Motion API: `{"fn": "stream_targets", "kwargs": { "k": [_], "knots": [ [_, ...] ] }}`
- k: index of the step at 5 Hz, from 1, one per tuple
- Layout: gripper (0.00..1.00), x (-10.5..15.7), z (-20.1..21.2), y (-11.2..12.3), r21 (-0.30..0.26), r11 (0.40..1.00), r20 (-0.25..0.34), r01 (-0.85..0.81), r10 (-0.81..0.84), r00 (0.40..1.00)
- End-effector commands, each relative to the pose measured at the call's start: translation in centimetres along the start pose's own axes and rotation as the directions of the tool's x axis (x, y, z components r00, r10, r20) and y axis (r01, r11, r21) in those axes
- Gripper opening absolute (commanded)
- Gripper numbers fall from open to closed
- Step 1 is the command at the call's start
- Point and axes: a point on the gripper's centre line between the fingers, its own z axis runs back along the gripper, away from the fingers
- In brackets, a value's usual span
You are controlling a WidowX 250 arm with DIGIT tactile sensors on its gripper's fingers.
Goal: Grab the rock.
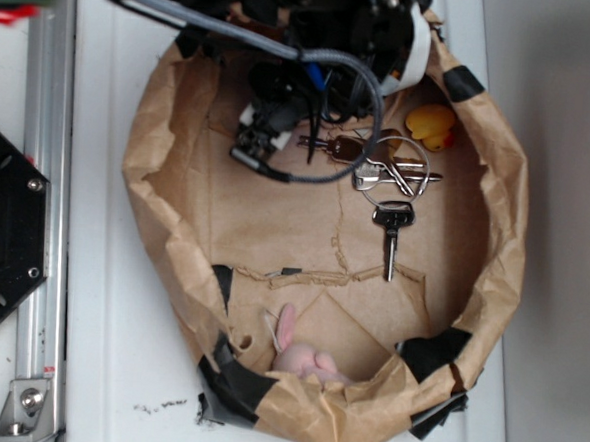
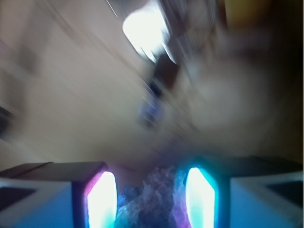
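While the wrist view is blurred, the rough, dark grey-brown rock (image 2: 152,199) is seen wedged between the gripper's (image 2: 152,194) glowing pads (image 2: 102,199) (apparently clamped on it).

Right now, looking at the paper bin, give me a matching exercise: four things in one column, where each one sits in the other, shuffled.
Things:
1. rock
2. yellow duck
3. pink plush toy
4. black-headed key

Places:
A. bin's top right corner
B. between the gripper fingers
C. bottom of the bin, by the paper wall
D. middle of the bin floor, below the key ring

Pairs: 1-B, 2-A, 3-C, 4-D
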Motion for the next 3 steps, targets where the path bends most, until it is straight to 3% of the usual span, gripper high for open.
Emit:
{"fn": "stream_targets", "kwargs": {
  "k": [1,2,3],
  "knots": [
    [0.0,3.48,9.21,-6.2,-0.319,0.852,0.163,-0.416,0.481,0.861],
    [0.0,3.37,9.4,-7.03,-0.317,0.794,0.138,-0.519,0.58,0.803],
    [0.0,3.23,8.64,-6.79,-0.278,0.787,0.138,-0.55,0.6,0.788]
  ]
}}
